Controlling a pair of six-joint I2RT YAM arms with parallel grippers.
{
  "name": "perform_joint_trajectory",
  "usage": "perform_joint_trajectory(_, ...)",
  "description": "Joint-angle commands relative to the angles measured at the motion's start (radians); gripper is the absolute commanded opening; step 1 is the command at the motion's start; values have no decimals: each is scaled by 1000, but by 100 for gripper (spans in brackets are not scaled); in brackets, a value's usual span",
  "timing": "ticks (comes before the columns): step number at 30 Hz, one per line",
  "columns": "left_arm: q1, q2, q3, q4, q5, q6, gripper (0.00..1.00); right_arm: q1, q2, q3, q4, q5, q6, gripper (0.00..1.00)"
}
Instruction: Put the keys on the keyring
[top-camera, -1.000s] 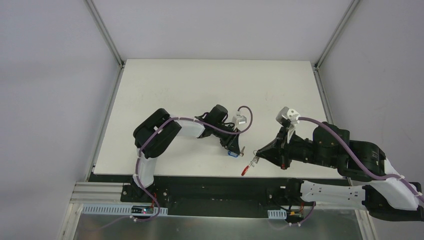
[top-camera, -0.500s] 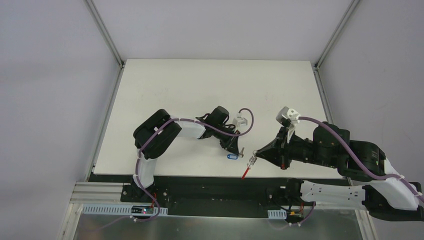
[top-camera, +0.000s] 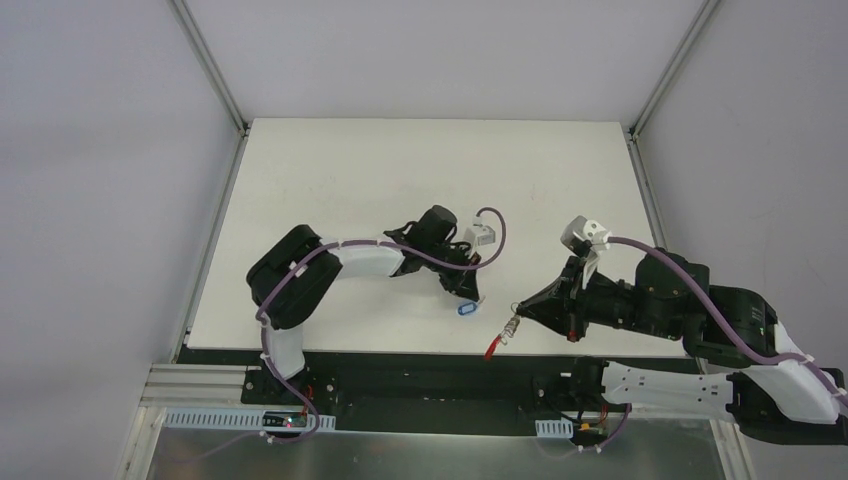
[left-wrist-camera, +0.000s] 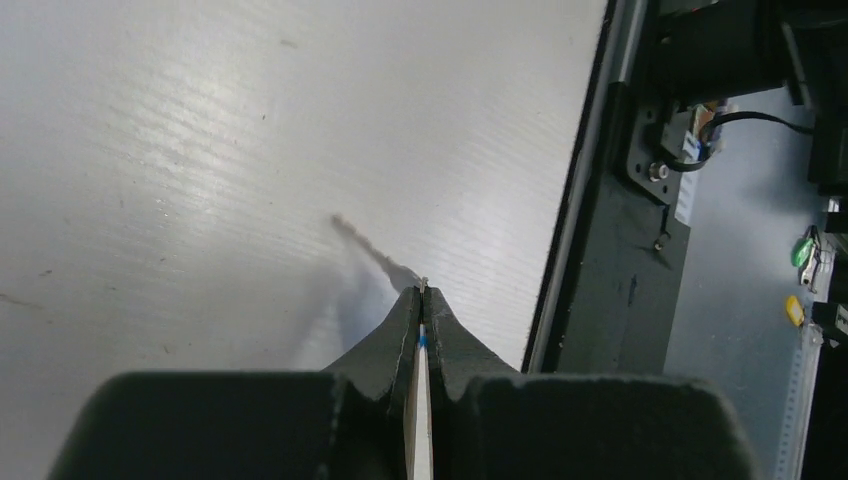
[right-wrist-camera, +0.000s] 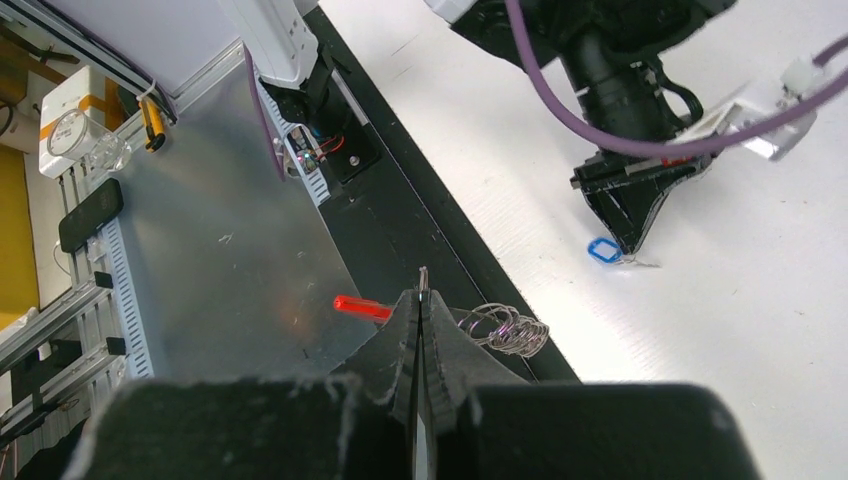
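Keys pinched in left hand near table edge, keyring pinched in right hand nearby, red strip dangling

The left gripper has pinched shut. Its two black fingers now squeeze the thin metal piece beside the small blue oblong plastic tag, where a second ago they stood apart over it. The left arm's big black elbow has swung out to the left and closer to the front. The right gripper has slid a little to the right and toward the front, and the bunch of thin silver wire rings and the red curved plastic strip went with it.
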Motion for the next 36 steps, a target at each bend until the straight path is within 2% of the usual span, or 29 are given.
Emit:
perform_joint_trajectory(1, -8, -187, -1, -12, -59, 37, 0, -2, -30, 3, 46, 29, 13, 0)
perform_joint_trajectory(11, -9, -431, -21, -46, -113, 51, 0, -2, -26, 19, 59, 44, -44, 0)
perform_joint_trajectory(18, -10, -613, -18, -77, -120, 51, 0, -2, 3, 39, 90, -17, -91, 0)
perform_joint_trajectory(28, -9, -857, -17, -101, -91, 41, 0, -3, 56, 35, 226, -125, -160, 0)
perform_joint_trajectory(36, -9, -954, -3, -109, -32, 31, 0, -2, 104, 26, 343, -199, -207, 0)
